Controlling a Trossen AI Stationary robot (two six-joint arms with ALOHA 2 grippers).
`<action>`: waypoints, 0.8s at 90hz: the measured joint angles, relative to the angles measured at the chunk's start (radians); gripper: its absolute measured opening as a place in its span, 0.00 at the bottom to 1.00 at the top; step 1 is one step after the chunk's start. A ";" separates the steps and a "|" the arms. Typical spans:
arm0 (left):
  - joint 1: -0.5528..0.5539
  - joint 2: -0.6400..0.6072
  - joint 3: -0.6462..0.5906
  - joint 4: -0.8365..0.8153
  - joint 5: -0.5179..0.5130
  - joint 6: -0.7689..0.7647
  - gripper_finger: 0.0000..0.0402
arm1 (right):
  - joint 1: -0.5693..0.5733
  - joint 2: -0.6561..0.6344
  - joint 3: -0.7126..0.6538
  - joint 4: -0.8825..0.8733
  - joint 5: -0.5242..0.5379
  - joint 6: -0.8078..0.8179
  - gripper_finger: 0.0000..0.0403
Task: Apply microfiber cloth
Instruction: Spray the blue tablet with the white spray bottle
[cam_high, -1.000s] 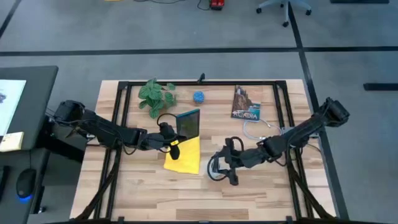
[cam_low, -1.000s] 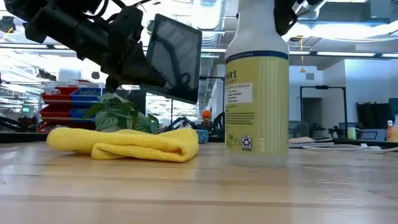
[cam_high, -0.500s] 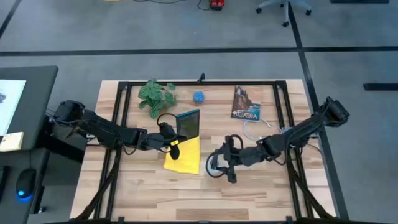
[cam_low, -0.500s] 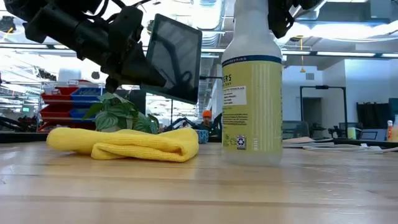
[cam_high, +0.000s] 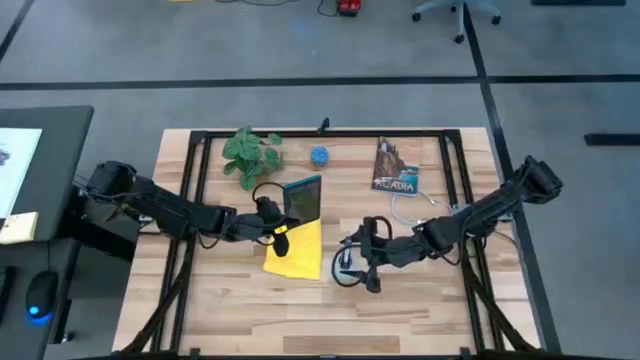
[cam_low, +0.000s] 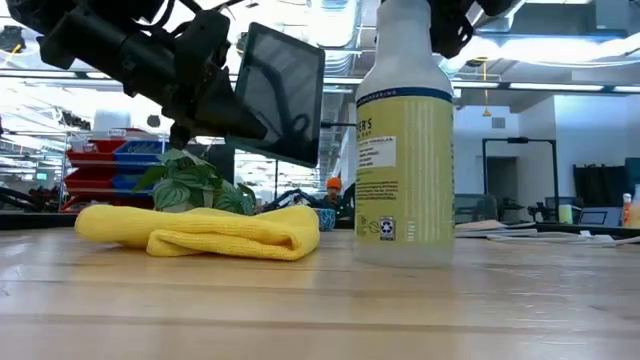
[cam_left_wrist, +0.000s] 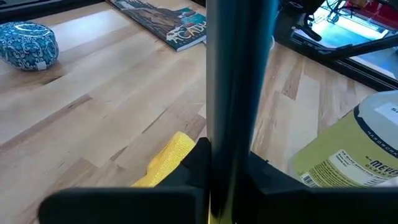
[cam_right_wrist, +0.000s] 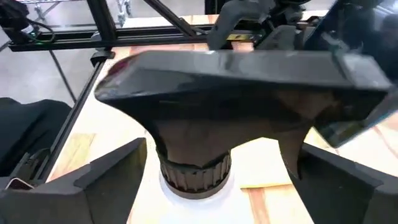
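In the centre of the high view, the left gripper (cam_high: 283, 222) is clamped on the upright tablet (cam_high: 303, 197). Below it, the microfiber cloth (cam_high: 297, 251) lies folded. To the right, the right gripper (cam_high: 352, 262) is open around the spray bottle's head.

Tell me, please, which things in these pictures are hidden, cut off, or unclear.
- Tablet, left wrist view: seen edge-on, so its screen is hidden; the left end effector holds it upright.
- Spray bottle, low view: its head is cut off by the top edge, where the right end effector is.
- Microfiber cloth, high view: its far edge lies under the tablet.
- Book, high view: the cover text is mostly too small to read.
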 joint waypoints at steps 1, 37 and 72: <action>0.000 0.000 0.000 0.000 0.000 0.000 0.03 | 0.001 -0.003 0.003 -0.011 0.006 0.004 0.90; 0.000 0.000 0.000 0.000 0.000 0.000 0.03 | 0.095 -0.067 0.053 -0.209 0.080 0.187 0.89; -0.001 0.000 0.000 -0.009 0.000 0.011 0.03 | 0.269 -0.064 -0.002 0.043 0.098 0.183 0.86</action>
